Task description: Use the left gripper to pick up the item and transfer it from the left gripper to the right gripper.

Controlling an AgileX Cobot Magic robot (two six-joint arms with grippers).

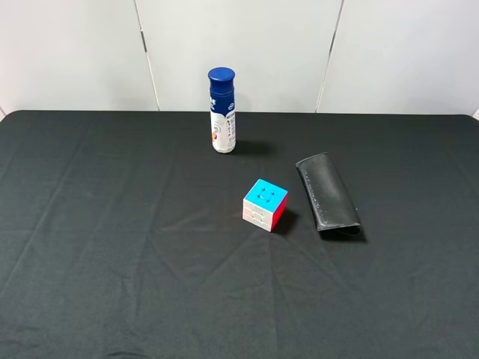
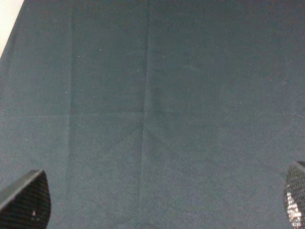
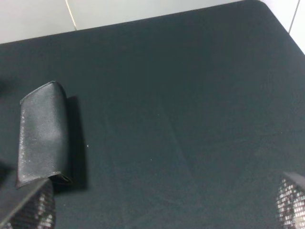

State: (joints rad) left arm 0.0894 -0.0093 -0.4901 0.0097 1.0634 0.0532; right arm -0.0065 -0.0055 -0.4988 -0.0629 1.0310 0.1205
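One pouch (image 3: 42, 133) beside right tool (image 3: 167, 210) (seemingly apart)

Table draped in creased black cloth (image 1: 112, 247), bearing an upright blue-capped white bottle (image 1: 222, 111), a puzzle cube (image 1: 265, 204) and, beside it, a flat black pouch (image 1: 327, 193).

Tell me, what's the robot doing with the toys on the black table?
Nothing is being held yet. The black pouch lies flat on the black cloth, beside the colourful cube. The blue-capped bottle stands upright behind them. The left gripper is open over bare cloth. The right gripper is open too, near the pouch. Neither arm shows in the high view.
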